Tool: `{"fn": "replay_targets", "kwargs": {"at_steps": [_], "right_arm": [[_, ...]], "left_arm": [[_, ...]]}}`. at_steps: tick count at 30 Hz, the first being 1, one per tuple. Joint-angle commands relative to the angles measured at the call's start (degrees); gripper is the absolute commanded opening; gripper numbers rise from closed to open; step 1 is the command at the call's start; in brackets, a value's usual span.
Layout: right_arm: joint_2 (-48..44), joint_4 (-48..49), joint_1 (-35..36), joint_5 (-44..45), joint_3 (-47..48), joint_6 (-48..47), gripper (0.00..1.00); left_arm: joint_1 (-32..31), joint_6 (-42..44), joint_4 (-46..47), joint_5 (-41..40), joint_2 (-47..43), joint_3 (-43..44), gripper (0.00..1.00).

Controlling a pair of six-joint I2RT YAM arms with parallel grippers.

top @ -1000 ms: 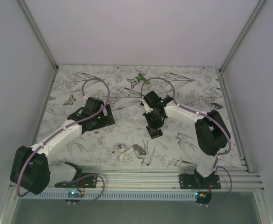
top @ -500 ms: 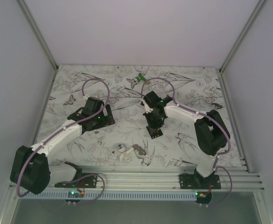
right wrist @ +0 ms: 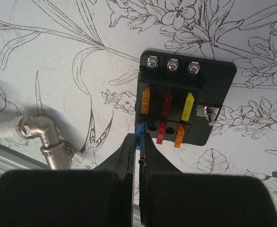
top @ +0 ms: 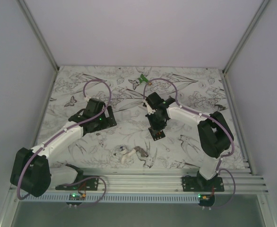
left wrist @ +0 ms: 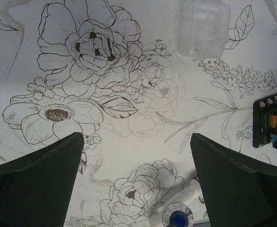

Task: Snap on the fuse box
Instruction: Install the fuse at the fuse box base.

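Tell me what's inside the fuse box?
The fuse box holds fuses: orange, red, yellow in one row; red, orange in the other. The right gripper covers most of a blue fuse.

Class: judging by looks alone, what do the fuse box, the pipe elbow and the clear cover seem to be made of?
Fuse box: likely moulded plastic, matt black, dull with no glare.
Pipe elbow: probably metal, silvery, with bright highlights.
Clear cover: apparently translucent plastic, whitish, with ribs showing through its walls.

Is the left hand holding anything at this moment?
No, the left hand hangs above the flowered table cover with its fingers wide apart, touching nothing.
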Motion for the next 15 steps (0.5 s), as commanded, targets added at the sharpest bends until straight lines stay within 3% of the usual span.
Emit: {"fn": "replay_targets", "kwargs": {"at_steps": [1, 15], "right_arm": [[-1.29, 0.33, 0.59, 0.86, 0.42, 0.29, 0.00], [1.80, 1.93, 0.52, 0.84, -1.28, 0.18, 0.00]], "left_arm": [[0.38, 0.59, -1.53, -0.02, 0.36, 0.45, 1.00], [0.39, 0.60, -1.55, 0.00, 0.45, 0.45, 1.00]]}}
